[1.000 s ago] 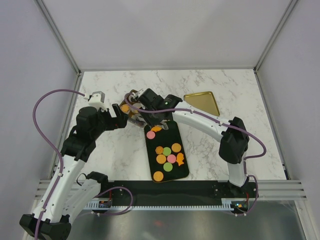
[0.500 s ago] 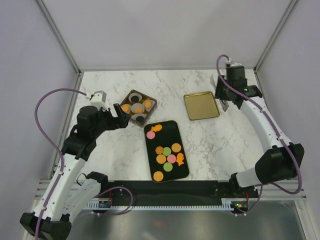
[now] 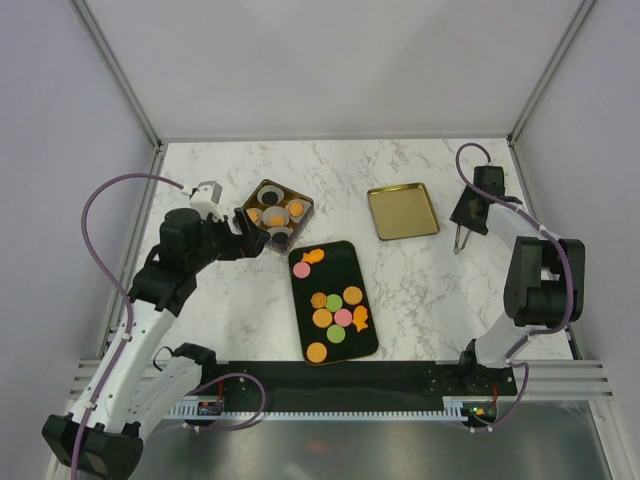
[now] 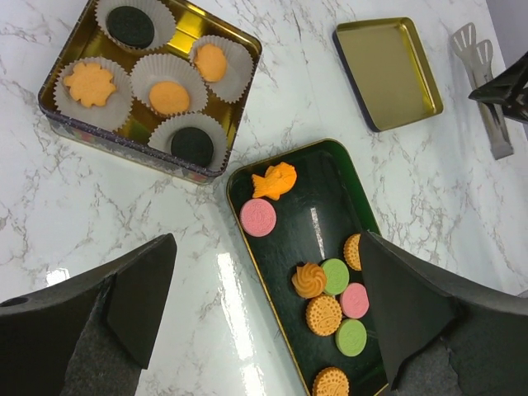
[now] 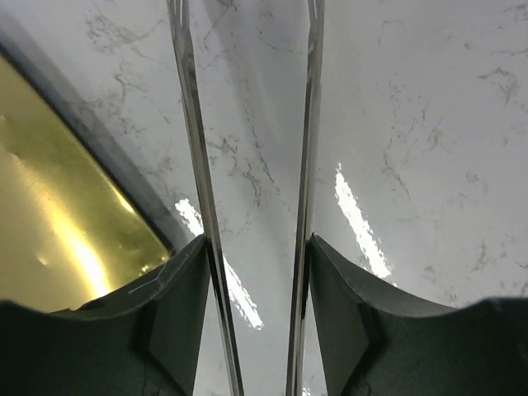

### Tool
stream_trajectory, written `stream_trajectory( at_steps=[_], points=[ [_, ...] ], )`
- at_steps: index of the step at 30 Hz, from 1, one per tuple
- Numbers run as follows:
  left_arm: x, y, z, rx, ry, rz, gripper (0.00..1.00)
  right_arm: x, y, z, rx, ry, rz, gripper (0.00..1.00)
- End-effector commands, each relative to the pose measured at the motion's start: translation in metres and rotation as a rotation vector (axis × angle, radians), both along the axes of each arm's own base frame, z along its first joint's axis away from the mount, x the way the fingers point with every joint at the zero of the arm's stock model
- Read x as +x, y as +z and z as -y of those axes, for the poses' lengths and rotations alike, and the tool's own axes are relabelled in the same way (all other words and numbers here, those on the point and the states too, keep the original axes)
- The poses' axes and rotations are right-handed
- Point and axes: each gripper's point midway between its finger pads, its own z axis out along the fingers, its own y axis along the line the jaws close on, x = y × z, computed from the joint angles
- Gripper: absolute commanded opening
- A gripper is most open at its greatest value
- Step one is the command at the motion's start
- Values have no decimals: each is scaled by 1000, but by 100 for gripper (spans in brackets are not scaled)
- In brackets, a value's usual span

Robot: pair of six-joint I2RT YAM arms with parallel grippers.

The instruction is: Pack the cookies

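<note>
Mostly the cookies [image 3: 335, 312] lie on the tray [image 3: 330, 272] at the middle of the counter [image 3: 420, 290]; a few orange ones sit in the tin [image 4: 132, 147] at the tray's 10 o'clock. The left hand [image 3: 242, 232] hangs spread wide beside the tin. The right hand [image 3: 466, 216], at 3 o'clock of the lid [image 3: 403, 211], clenches tongs [image 3: 459, 238].

light: bright, even, overhead | shadows: soft | glare: white streaks on marble table [image 5: 363, 223] | focus: sharp

The white marble table [image 3: 420, 280] carries a gold tin [image 4: 132, 142] just ahead of the left gripper [image 3: 238, 228], with a black tray [image 3: 330, 275] nearer and to that gripper's right. A shallow gold lid [image 3: 402, 211] lies just left of the right gripper [image 3: 468, 218].
</note>
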Motion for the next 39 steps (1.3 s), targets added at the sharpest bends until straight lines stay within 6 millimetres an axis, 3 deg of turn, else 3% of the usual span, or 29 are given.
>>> stream_trajectory(
  at_steps=[1,6,12,18,25,28,29,31,32,33,35,36,38,39],
  points=[
    [3,6,11,-48,-42,13,100,16,-7,12,-22,-36,48,57],
    [3,0,19,-54,-79,-11,100,-4,-31,14,-23,-37,-18,65],
    [4,-9,25,-50,-98,-44,100,-19,-37,20,-35,-58,-55,73],
    [5,-13,25,-47,-94,-56,100,-25,-12,24,-53,-92,-14,81],
    [6,-12,25,-45,-92,-56,100,-23,46,20,-43,-83,111,89],
    [6,-13,25,-45,-93,-57,100,-1,67,1,-17,-8,170,85],
    [7,-11,25,-47,-91,-54,100,13,82,-15,-26,46,198,82],
    [7,-10,25,-48,-88,-52,100,30,73,-30,-38,99,163,78],
    [8,-8,24,-47,-84,-46,100,44,83,-53,-39,155,183,75],
    [7,-7,25,-49,-88,-46,100,53,64,-59,-43,180,134,73],
    [8,-3,24,-51,-80,-35,100,72,63,-72,-36,220,133,67],
    [8,-2,23,-55,-77,-33,100,78,41,-78,-37,241,82,64],
    [8,1,23,-58,-70,-27,100,92,35,-84,-23,260,69,53],
    [8,3,23,-64,-69,-27,100,95,17,-84,-22,265,33,51]
  ],
)
